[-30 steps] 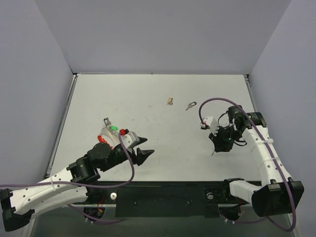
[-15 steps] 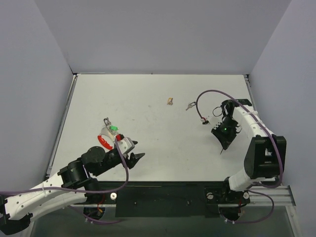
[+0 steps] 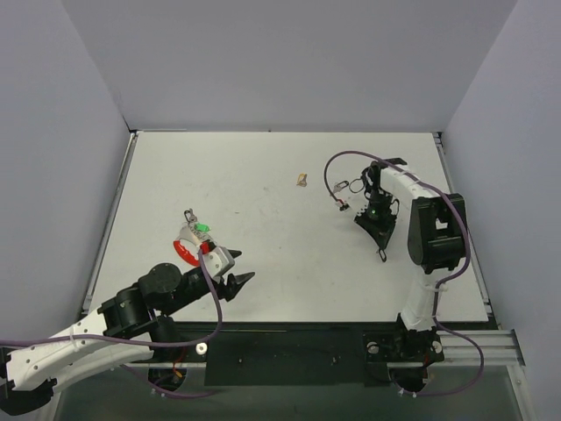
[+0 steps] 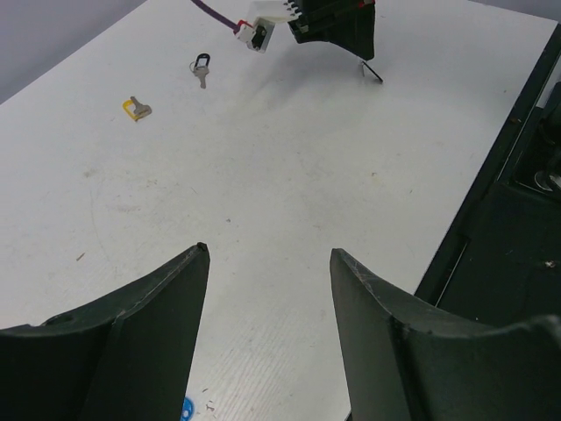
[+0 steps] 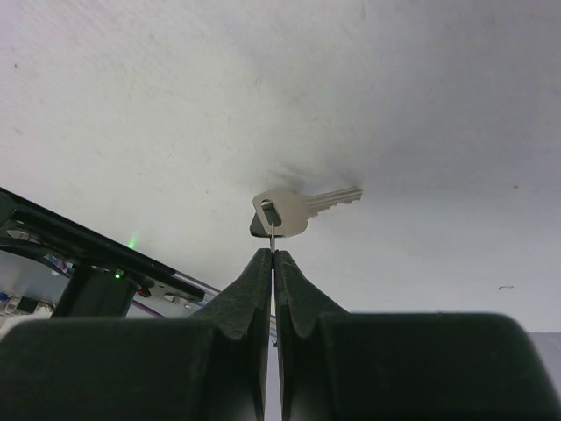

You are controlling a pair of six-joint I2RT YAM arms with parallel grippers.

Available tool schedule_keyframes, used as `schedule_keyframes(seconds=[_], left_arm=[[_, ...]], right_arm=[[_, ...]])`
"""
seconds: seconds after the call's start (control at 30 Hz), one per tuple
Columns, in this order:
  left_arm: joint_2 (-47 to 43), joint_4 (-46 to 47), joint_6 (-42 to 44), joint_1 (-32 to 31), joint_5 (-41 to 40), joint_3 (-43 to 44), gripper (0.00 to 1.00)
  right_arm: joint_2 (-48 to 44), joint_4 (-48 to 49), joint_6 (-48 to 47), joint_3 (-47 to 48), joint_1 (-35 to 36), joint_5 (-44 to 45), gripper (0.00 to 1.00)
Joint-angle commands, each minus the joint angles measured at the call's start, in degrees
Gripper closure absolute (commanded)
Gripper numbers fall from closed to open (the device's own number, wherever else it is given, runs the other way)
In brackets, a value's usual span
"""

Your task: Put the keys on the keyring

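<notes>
The keyring bunch (image 3: 191,235), with red, white and green pieces, lies on the table just behind my left gripper (image 3: 240,281). That gripper is open and empty (image 4: 267,254), well above the table. My right gripper (image 3: 381,247) is shut (image 5: 273,253) on a thin metal loop, and a silver key (image 5: 298,210) hangs on the loop just above the table. A black-headed key (image 4: 202,68) lies near the right arm's cable (image 3: 342,187). A yellow-headed key (image 3: 301,180) lies at mid-back and also shows in the left wrist view (image 4: 134,108).
The right arm's purple cable (image 3: 337,167) loops over the table beside the black-headed key. The black front rail (image 4: 517,175) runs along the near edge. A blue scrap (image 4: 187,408) shows under the left fingers. Grey walls close in the table on three sides.
The right arm has folded in, carrying its gripper toward the back. The left gripper has drawn back a little toward the near edge.
</notes>
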Motion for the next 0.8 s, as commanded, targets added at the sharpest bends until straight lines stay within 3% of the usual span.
schedule_keyframes(seconds=[0.0, 0.77], left_arm=[[-0.54, 0.7, 0.55, -0.5, -1.05, 2.2, 0.33], [0.43, 0.61, 0.72, -0.85, -0.7, 2.03, 0.32]], right_arm=[[2.96, -4.13, 2.6, 4.62, 1.57, 2.37, 1.0], [12.99, -5.18, 4.36, 12.97, 5.09, 4.3, 1.0]])
